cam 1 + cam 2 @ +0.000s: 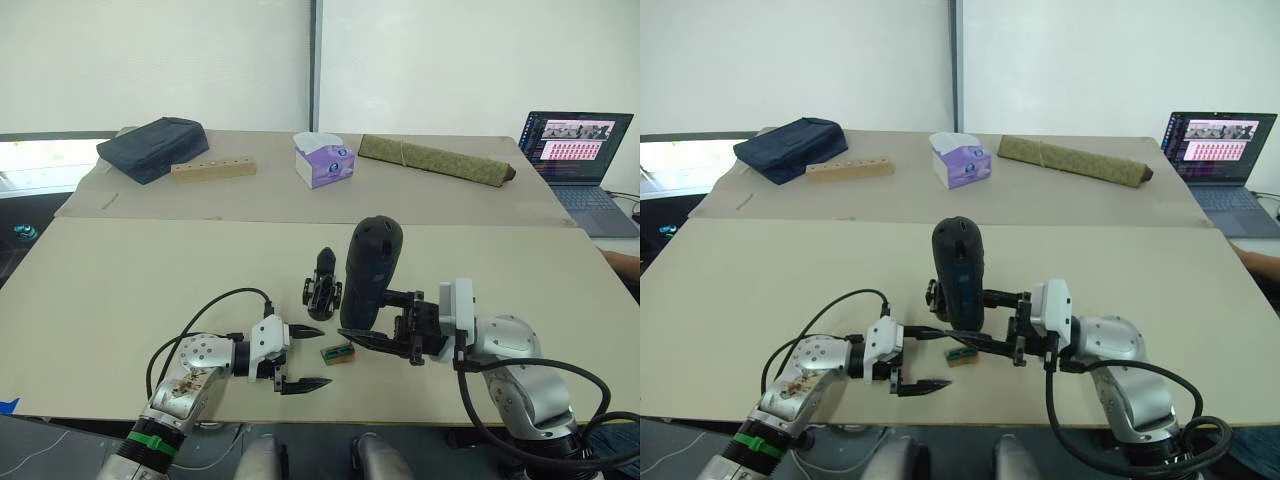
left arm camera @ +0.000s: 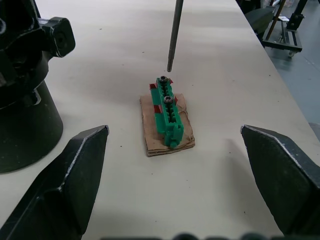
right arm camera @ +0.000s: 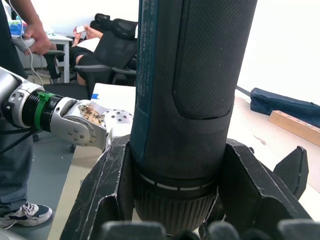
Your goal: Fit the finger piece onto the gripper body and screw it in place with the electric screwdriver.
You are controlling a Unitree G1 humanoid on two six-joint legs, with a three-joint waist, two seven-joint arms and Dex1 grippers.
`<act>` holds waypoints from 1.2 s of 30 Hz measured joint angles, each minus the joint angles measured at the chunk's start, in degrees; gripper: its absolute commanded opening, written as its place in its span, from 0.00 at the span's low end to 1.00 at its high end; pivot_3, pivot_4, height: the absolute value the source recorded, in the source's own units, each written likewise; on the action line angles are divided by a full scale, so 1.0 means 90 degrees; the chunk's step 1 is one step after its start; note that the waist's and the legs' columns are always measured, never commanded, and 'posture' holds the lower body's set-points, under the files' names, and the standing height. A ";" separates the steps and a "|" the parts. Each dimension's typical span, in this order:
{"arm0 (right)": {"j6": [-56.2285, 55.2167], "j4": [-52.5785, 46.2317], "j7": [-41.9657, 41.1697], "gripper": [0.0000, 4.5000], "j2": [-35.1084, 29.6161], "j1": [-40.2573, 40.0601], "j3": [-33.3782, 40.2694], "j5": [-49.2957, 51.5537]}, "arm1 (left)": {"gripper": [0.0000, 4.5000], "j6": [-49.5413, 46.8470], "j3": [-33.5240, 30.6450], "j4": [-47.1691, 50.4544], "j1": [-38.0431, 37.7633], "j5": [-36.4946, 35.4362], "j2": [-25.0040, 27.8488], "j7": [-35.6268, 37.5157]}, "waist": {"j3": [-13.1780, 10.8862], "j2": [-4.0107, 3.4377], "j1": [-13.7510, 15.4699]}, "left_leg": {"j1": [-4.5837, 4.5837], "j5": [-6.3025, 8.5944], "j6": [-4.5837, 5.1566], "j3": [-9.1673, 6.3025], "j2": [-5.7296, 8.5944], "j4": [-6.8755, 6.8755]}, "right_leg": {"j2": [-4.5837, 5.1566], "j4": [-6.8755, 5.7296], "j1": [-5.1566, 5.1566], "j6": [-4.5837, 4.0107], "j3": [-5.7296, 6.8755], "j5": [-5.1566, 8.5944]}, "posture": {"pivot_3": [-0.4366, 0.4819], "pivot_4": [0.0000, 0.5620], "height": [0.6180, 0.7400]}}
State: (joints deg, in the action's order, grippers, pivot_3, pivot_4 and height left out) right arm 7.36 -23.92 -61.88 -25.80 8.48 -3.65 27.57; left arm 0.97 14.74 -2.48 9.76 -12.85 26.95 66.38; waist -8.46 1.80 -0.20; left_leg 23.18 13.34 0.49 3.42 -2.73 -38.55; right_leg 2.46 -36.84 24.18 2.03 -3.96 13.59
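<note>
Right gripper (image 1: 385, 338) clenches the thick matte-black electric screwdriver (image 1: 371, 270) upright at frame centre (bit over the small green-and-brown block (image 2: 168, 115)). Left gripper (image 1: 300, 358) gapes empty, lower centre.

I see a plain white wall (image 1: 200, 60) with a dark vertical seam behind two beige tables (image 1: 120, 290) set end to end. An open laptop (image 1: 578, 160) sits far right; black office chairs (image 3: 117, 47) stand off beside the tables.
</note>
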 measured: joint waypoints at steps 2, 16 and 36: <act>-0.0005 0.0041 0.0001 0.43 -0.0019 0.0000 -0.0001 -0.0028 | 1.00 -0.0017 0.0000 0.0027 -0.0001 0.0000 0.0001 -0.0005 | 0.0000 0.0000 0.0001 | 0.0000 0.0000 0.0000 0.0000 0.0000 0.0000 | 0.0000 0.0000 0.0000 0.0000 0.0000 0.0000 | 0.48 0.27 1.00; -0.0160 0.0132 0.0006 0.43 -0.0030 0.0000 -0.0013 -0.0171 | 1.00 -0.0141 0.0011 0.0177 -0.0061 0.0003 0.0004 -0.0060 | 0.0000 0.0000 0.0003 | 0.0001 0.0000 0.0000 0.0000 0.0000 0.0000 | 0.0000 0.0001 0.0001 0.0000 0.0000 0.0000 | 0.48 0.27 1.00; -0.0188 0.0189 -0.0005 0.43 -0.0031 -0.0001 -0.0063 -0.0171 | 1.00 -0.0105 0.0021 0.0163 -0.0064 0.0008 0.0004 -0.0065 | 0.0000 0.0000 0.0003 | 0.0001 0.0000 0.0000 0.0000 0.0000 0.0000 | 0.0000 0.0001 0.0000 0.0000 0.0000 0.0000 | 0.48 0.27 1.00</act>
State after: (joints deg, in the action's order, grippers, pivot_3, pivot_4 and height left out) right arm 5.67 -22.22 -61.92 -26.08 8.48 -4.22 26.03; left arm 0.02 14.93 -1.02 9.19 -12.78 26.98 65.80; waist -8.46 1.80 -0.17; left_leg 23.19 13.34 0.49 3.42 -2.73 -38.55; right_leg 2.46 -36.83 24.18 2.03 -3.96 13.59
